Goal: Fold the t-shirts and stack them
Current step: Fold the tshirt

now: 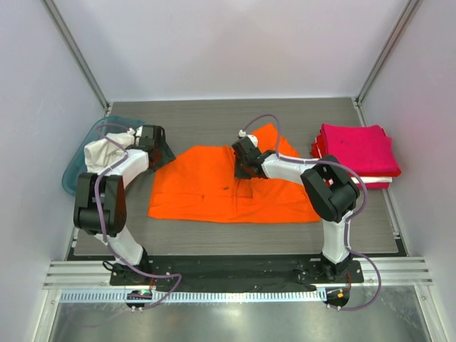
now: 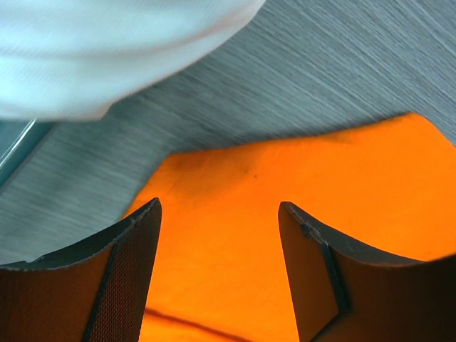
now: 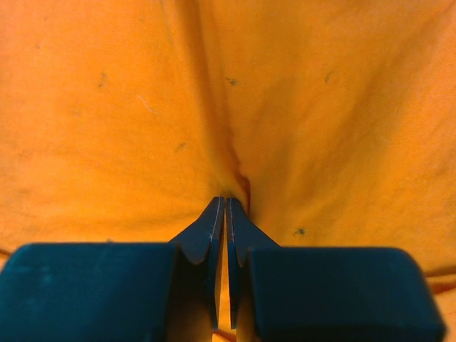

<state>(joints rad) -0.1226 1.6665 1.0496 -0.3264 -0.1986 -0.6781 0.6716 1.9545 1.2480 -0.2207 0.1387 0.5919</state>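
Note:
An orange t-shirt [image 1: 214, 189] lies spread on the grey table, partly folded. My right gripper [image 1: 242, 165] is shut on a pinch of the orange t-shirt [image 3: 299, 107] near its upper middle, and the cloth puckers at the fingertips [image 3: 225, 203]. My left gripper [image 1: 158, 151] is open over the shirt's upper left corner [image 2: 235, 235], its jaws wide apart with cloth below them. A stack of folded shirts [image 1: 354, 151], red on top with white beneath, sits at the right.
A clear blue-green bin [image 1: 75, 167] holding a white garment [image 1: 105, 149] sits at the left table edge. The white garment also fills the top of the left wrist view [image 2: 107, 50]. White walls enclose the table.

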